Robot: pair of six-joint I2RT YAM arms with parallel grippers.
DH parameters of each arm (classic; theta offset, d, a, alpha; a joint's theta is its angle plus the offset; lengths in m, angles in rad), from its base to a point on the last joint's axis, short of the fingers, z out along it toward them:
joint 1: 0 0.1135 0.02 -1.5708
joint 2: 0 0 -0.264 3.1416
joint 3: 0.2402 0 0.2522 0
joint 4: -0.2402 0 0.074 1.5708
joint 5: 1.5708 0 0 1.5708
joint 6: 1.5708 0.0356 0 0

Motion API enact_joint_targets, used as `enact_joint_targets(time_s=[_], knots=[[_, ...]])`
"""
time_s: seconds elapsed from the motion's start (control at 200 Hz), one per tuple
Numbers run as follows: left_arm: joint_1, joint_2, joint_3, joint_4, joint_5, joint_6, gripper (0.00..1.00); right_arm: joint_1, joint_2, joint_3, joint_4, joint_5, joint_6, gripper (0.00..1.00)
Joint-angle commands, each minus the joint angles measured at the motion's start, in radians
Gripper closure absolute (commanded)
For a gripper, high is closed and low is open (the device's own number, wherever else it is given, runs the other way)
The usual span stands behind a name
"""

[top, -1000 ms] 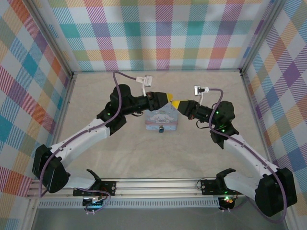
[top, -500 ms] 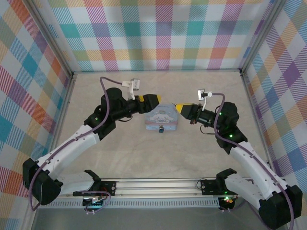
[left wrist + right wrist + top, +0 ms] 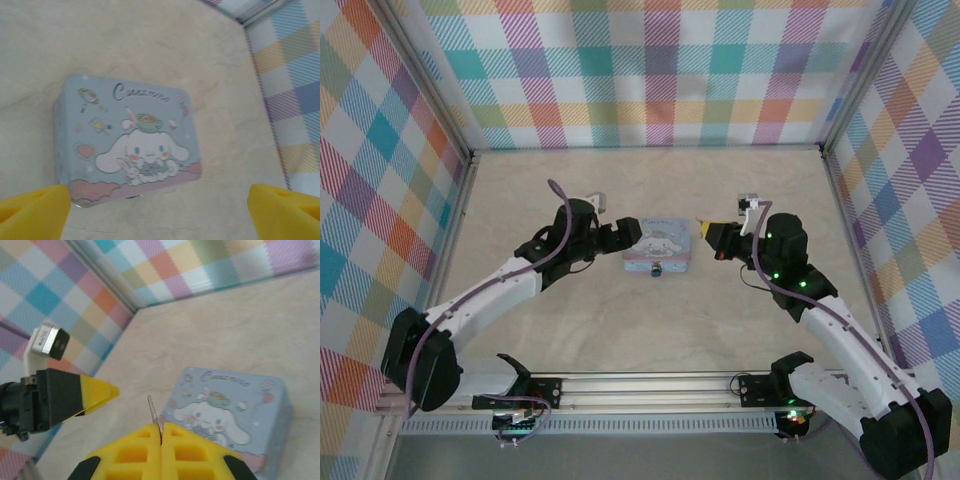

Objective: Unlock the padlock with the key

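Yellow left fingers (image 3: pixel 30 210) have drawn back from over the tin (image 3: pixel 658 245) to just beside its left end and now stand spread wide and empty. The right fingers (image 3: pixel 140 450), also backed off, pinch the thin flat metal key (image 3: pixel 154 412) alone. Treat the unlocking as still to come: the padlock (image 3: pixel 657 268), a tiny dark metal block, sits at the glossy, round-cornered tin's near edge on the smooth pale surface (image 3: pixel 620 330).

Dark grey padlock (image 3: pixel 657 268), pale-blue tin (image 3: pixel 658 245), pastel plaid walls (image 3: pixel 660 70), beige table (image 3: pixel 620 320)
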Motion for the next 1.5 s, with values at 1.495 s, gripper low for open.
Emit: enact_joint_targets(time_s=[1.495], knots=[[-0.074, 0.113, -0.347, 0.673, 0.159, 0.202, 0.0, -0.024, 0.84, 0.596, -0.221, 0.342, -0.158, 1.0]])
